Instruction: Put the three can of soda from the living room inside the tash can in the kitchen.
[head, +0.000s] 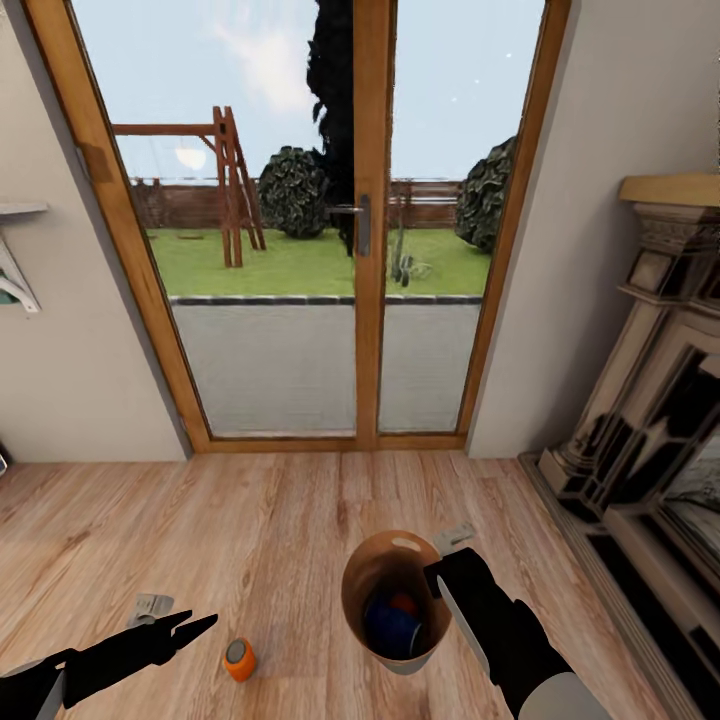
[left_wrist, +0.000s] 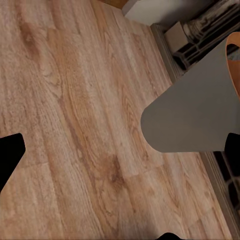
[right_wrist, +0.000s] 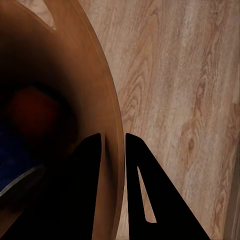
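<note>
The right gripper (right_wrist: 111, 150) is clamped narrow on the rim of the tash can (head: 372, 570), one finger inside, one outside. A dark blue can (head: 392, 630) and an orange-red can (head: 404, 603) lie inside it. At its 9 o'clock a third orange can (head: 239, 660) lies on the wood floor (head: 250, 540), near the left gripper (head: 192, 628), whose tips are wide apart, holding nothing.

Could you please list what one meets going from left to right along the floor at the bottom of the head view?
Black left gripper → small orange-red soda can lying on the wood floor → round tan-brown bin holding cans → black right gripper clamped on the bin's rim.
</note>
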